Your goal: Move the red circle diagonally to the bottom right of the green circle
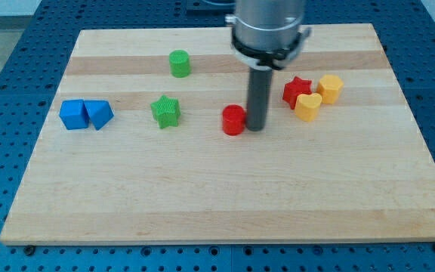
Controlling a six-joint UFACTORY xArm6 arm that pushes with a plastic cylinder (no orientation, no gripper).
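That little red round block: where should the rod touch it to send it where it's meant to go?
No gripping here, only pushing. The red circle already sits down and right of the green circle. My tip stands just at its right side. Its round wall lets blocks slip sideways, so push squarely through its centre.

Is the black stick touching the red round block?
Cannot tell. In the camera view, my tip sits right against the view's right edge of the red circle with no visible gap, but one angle cannot prove real contact.

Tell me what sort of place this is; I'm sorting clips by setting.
Probably a robotics lab bench: a wooden board on a blue perforated table, small coloured blocks like the red circle, my tip just right of it.
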